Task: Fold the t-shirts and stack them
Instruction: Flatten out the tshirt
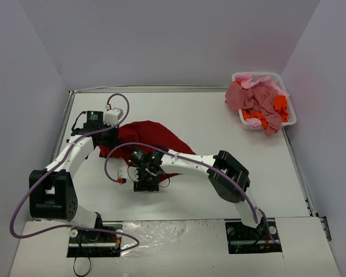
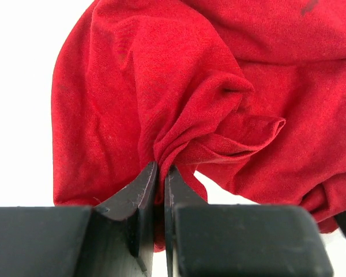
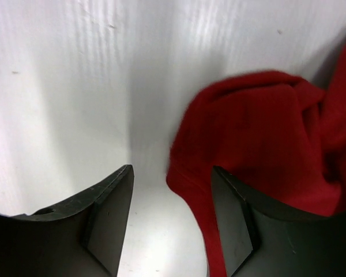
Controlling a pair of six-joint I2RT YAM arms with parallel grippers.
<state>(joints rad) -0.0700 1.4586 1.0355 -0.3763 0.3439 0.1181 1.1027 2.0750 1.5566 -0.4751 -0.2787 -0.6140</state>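
At the far left, the left gripper (image 1: 111, 140) is pinched tight on the dark red t-shirt (image 1: 153, 135). In its wrist view the two black fingers (image 2: 135, 196) meet with only a thin fold of red cloth between them, and the left gripper (image 2: 161, 173) has that fold bunched into creases right at the tips. From the pinch, the dark red t-shirt (image 2: 179, 86) spreads ahead of the gripper and off to its right, rumpled and unfolded. White table (image 2: 23, 86) shows bare to the gripper's left.

Further right, the shirt lies crumpled on the table (image 1: 219, 127) between the two grippers. The right gripper (image 1: 145, 183) points down at the shirt's near edge. Its wrist view shows the right gripper (image 3: 170, 173) with its jaws apart and nothing clamped. A lobe of the dark red t-shirt (image 3: 259, 133) sits ahead and to the right, with its hem running down into the gap, close against the inner face of the right-hand finger (image 3: 233, 219). The left-hand finger (image 3: 109, 213) stands over bare table.

Well apart from both grippers, at the far right corner, a white basket (image 1: 259, 74) holds a heap of t-shirts (image 1: 259, 104) in pink, salmon and orange, spilling over its rim.
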